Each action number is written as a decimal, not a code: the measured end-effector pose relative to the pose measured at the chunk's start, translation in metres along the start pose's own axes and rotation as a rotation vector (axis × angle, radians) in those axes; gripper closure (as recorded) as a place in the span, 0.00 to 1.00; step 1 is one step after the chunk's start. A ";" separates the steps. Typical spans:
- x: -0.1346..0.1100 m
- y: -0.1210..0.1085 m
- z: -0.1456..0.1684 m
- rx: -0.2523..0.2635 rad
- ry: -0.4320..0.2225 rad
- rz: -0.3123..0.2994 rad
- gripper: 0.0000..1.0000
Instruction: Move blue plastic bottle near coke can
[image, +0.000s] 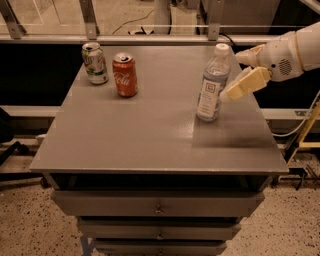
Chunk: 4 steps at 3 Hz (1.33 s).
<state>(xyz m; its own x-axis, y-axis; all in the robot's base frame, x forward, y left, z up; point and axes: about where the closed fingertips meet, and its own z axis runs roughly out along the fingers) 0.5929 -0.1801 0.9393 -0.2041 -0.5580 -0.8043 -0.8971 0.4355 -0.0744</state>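
Observation:
The blue plastic bottle (212, 85), clear with a white cap and a white label, stands upright at the right of the grey table top (150, 135). The coke can (124, 75), red with white script, stands upright at the back left, well apart from the bottle. My gripper (231, 75) comes in from the right on a white arm. It is open, its cream fingers (245, 84) spread just to the right of the bottle, with the near fingertip close to the bottle's side. It holds nothing.
A green-and-white silver can (94, 63) stands just left of the coke can. A metal rail (150, 37) runs behind the table. Drawers (157, 205) sit below the top. A yellow frame (305, 135) stands at the right.

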 end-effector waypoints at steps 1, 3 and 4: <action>-0.002 -0.009 0.018 -0.040 -0.025 0.002 0.00; -0.011 -0.013 0.039 -0.069 -0.060 -0.007 0.25; -0.016 -0.011 0.040 -0.069 -0.068 -0.013 0.48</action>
<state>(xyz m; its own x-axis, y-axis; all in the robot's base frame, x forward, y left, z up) 0.6215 -0.1471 0.9291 -0.1671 -0.5133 -0.8418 -0.9248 0.3775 -0.0467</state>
